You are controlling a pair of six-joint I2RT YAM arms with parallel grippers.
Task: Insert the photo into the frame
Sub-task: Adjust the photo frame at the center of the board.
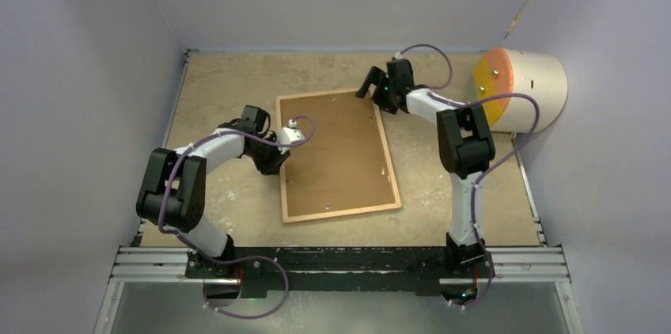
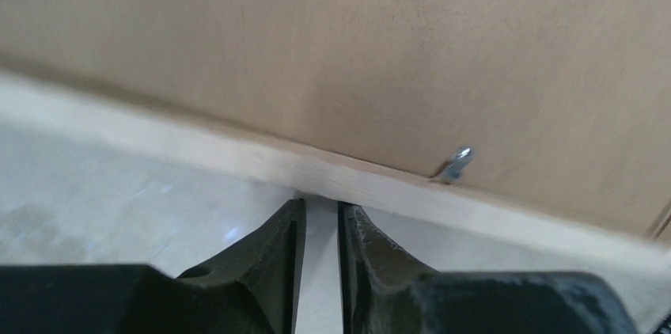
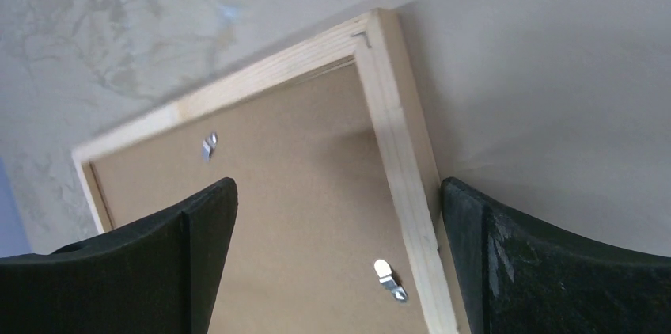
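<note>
One pale grey enclosure with three walls is seen around one worn beige tabletop (image 1: 229, 207), which is stained and scuffed. One metal rail (image 1: 340, 264) is fixed along the near edge, and two white-and-black arms are bolted to it, each trailed by a purple cable. The left arm (image 1: 215, 146) is bent at the elbow and reaches low and rightward to the left side of the frame. The right arm (image 1: 463, 144) is raised from its base and folded leftward toward the frame's far right corner.

One frame (image 1: 342, 212) of thin light wooden strips is laid flat near the middle of the tabletop, back upward and slightly askew. One brown backing board (image 1: 336, 152) is seated inside it. The photo is hidden from every view. One white drum (image 1: 538, 89) with an orange face is seen at the far right, by the right wall.

The left jaws are held low over the tabletop, parted by only a narrow gap with nothing between them. Their tips are right at the outer edge of the frame's left strip (image 2: 356, 184). The right jaws are spread wide and empty, at the frame's far right corner (image 3: 396, 128), one finger against the frame's outer side.

Small metal tabs are seen at the board's edge. One tab (image 2: 457, 161) is shown in the left wrist view, and two (image 3: 208, 144) (image 3: 390, 278) in the right wrist view.
</note>
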